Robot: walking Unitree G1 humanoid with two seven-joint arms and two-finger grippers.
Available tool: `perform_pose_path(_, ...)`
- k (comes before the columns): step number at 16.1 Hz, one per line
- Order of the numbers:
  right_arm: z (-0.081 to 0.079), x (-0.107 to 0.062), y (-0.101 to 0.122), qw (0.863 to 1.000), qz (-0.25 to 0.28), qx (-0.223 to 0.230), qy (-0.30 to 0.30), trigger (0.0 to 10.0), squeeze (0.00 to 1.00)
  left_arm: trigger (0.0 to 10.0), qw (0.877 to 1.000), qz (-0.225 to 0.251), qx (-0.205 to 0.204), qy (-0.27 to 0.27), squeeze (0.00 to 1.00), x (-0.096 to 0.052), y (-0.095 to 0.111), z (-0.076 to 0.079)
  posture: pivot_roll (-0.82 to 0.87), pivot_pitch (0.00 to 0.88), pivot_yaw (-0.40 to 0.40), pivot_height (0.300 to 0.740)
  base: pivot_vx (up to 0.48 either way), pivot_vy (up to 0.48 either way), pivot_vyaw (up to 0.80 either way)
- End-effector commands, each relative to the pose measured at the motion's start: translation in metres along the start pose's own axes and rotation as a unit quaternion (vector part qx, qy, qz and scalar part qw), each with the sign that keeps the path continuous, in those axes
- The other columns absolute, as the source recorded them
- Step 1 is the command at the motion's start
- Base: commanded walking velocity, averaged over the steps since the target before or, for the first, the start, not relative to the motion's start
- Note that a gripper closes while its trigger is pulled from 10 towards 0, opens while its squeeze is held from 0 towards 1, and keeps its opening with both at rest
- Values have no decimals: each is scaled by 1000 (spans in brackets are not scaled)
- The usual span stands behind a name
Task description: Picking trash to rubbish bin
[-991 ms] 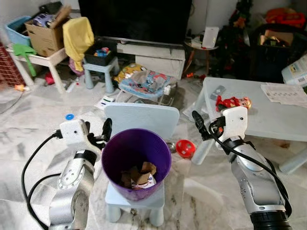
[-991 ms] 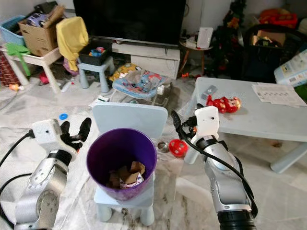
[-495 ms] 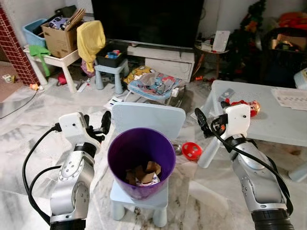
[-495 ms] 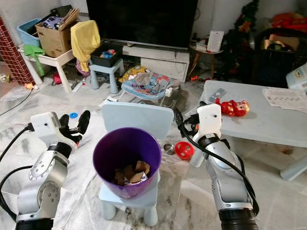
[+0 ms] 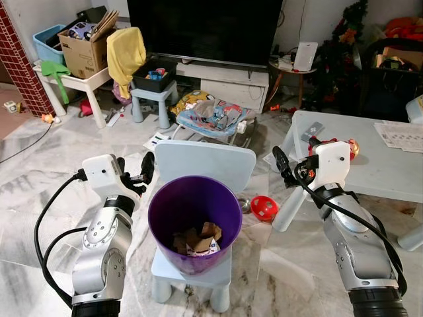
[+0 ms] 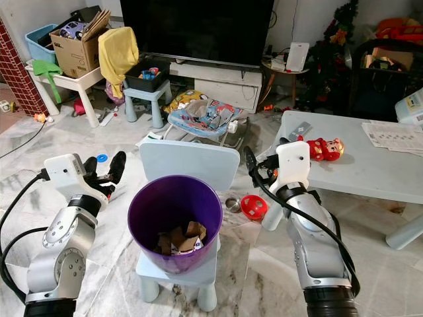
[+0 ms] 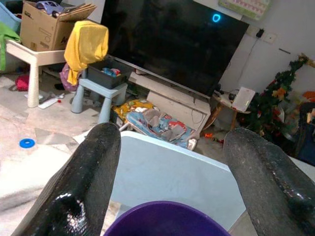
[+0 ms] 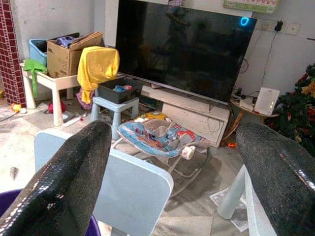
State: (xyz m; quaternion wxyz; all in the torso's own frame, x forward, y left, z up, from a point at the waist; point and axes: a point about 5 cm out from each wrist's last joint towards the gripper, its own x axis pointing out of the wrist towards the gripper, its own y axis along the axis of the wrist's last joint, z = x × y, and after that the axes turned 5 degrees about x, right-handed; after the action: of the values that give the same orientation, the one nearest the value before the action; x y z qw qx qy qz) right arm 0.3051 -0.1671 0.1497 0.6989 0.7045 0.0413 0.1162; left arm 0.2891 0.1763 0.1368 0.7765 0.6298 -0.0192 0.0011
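view panned left | purple bin on chair | marble floor

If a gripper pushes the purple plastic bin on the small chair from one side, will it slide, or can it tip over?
The purple plastic bin probably tips easily: it narrows toward its base and fills most of the pale blue chair's seat. It looks light, holding a few cardboard scraps. The chair's backrest might stop it going backward.

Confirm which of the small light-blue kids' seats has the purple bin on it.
The pale blue child's chair with a backrest nearest the robot; the purple plastic bin sits on its seat. The blue chair by the TV carries a black tray of toys.
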Motion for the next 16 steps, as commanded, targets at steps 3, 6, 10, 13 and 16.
perform_pose_path(3,3,0,3,1000,2,0,-8,10000,0,10000,1000,4,-5,-6,0,2,2,3,-1,0,-58,740,0,0,0)
perform_pose_path(6,3,0,2,1000,0,2,-8,10000,0,10000,1000,-1,-6,-2,0,2,0,1,0,0,-56,740,0,0,0)
perform_pose_path(10,3,-1,1,1000,-3,3,-9,10000,0,10000,1000,-2,-9,-7,0,1,0,2,0,0,-58,740,0,0,0)
perform_pose_path(13,3,-1,0,1000,-4,4,-9,10000,0,10000,1000,-4,-10,-7,0,1,-1,2,1,0,-56,740,-277,0,0)
perform_pose_path(16,2,-1,0,1000,-5,5,-9,10000,0,10000,1000,-4,-9,-7,0,1,0,1,3,0,-54,740,-262,0,0)
